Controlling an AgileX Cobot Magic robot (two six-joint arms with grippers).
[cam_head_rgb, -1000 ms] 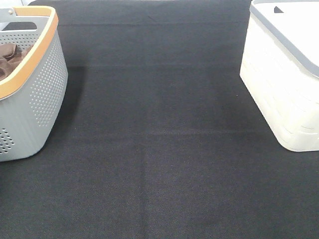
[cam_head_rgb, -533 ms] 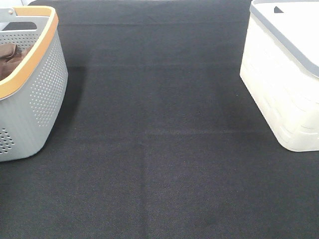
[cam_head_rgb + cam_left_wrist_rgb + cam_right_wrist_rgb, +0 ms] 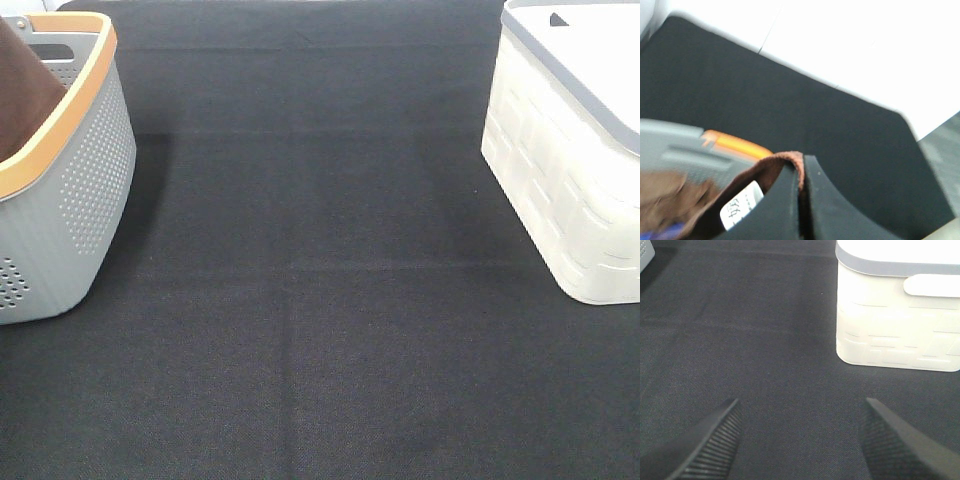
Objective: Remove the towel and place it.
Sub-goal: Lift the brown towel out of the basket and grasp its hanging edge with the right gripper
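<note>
Exterior high: towel (image 3: 25,85) now pokes above the basket (image 3: 85,200) rim; a second ago it lay slumped inside. Lift-out started, not clear yet.
Left wrist: left hand (image 3: 801,172) pinched shut on its reddish-brown plush edge, white tag (image 3: 741,211) beside.
Right wrist: right hand (image 3: 801,430) wide open, empty, above surface (image 3: 765,340).
</note>
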